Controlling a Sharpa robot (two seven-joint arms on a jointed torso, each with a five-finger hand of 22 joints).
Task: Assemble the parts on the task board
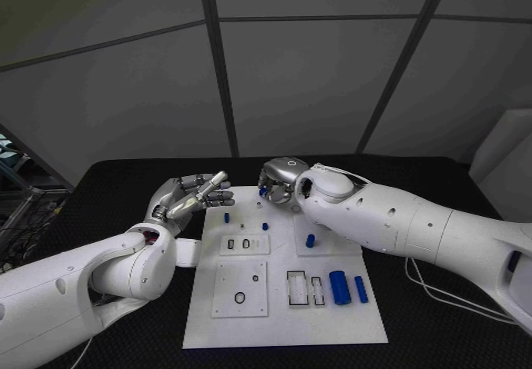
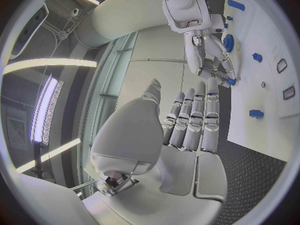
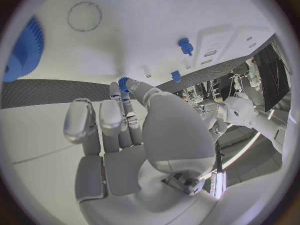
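The white task board lies in the middle of the black table. My right hand hovers over the board's far edge and pinches a small blue part at its fingertips; the part shows between thumb and finger in the right wrist view, and again as the blue part in the left wrist view. My left hand is raised by the board's far left corner, fingers stretched out and holding nothing. Blue pegs stand in the board, and two blue cylinders lie near its right side.
A further blue piece sits mid-board beside a raised plate with slots. A blue toothed wheel is on the board near my right hand. A white cable runs over the table on the right.
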